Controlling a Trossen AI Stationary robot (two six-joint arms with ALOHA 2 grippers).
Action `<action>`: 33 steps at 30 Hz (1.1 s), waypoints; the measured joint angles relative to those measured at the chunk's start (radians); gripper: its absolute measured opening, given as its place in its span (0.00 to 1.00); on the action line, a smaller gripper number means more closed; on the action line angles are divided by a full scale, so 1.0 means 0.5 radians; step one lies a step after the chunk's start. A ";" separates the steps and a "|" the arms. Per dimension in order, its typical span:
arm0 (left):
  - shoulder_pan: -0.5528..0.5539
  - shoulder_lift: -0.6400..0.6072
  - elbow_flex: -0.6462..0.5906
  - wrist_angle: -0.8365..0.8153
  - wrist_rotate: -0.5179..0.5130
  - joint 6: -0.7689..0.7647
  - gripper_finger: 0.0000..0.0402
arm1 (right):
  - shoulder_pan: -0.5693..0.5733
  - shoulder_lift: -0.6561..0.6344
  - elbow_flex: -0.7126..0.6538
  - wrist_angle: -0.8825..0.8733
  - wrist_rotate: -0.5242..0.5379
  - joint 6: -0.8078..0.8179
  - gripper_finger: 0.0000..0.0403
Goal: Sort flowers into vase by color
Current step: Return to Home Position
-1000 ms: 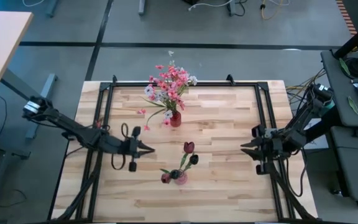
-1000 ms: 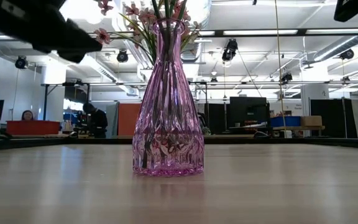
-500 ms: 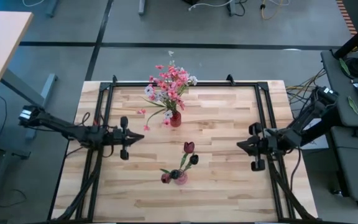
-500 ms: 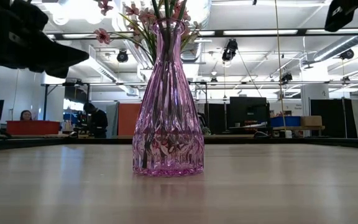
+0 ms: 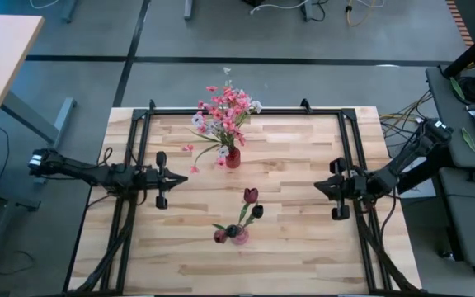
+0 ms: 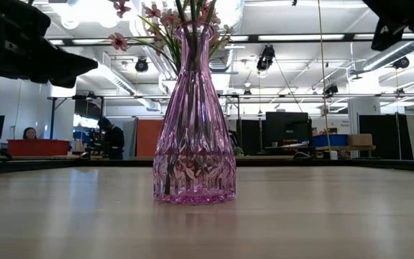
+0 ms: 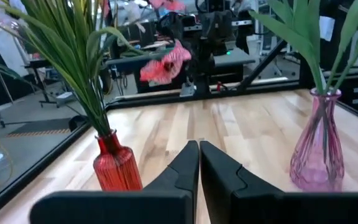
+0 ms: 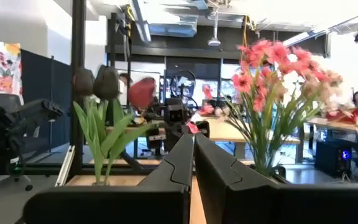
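Pale wooden plank table [image 5: 303, 247] underneath everything, with the ribbed purple glass vase [image 5: 239, 236] near its middle serving as marker. Left of that vase and somewhat toward the far edge, well apart from it: the left gripper [image 5: 180, 176], dark fingers [image 7: 188, 163] pressed together on nothing. Right of the vase, just as well apart: the right gripper [image 5: 320, 187], likewise closed tight and empty. Beyond the purple vase, near it: a small red ribbed glass vase [image 5: 232, 158], carrying the pink and white blossoms [image 5: 228, 111] on green stems. Inside the purple vase itself: the dark red tulip-like buds [image 5: 251, 195], leaning out over the rim. Judged to be the closing step, arms to their rest pose, with the sorting apparently finished. Next, most likely: pull each arm straight back from the purple vase, staying high and clear of the leaning stems and wide leaves, with no need to part the fingers.
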 joint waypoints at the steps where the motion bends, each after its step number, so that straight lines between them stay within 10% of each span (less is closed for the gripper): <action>1: 0.000 -0.032 0.000 -0.036 0.004 -0.001 0.00 | 0.000 -0.049 -0.025 -0.024 0.008 0.008 0.02; 18: 0.003 -0.590 0.003 -0.481 0.111 0.084 0.00 | 0.000 -1.105 -0.022 -1.059 0.056 -0.022 0.02; 33: 0.004 -0.573 0.003 -0.499 0.058 0.196 0.00 | 0.000 -1.110 -0.023 -1.499 0.069 0.103 0.02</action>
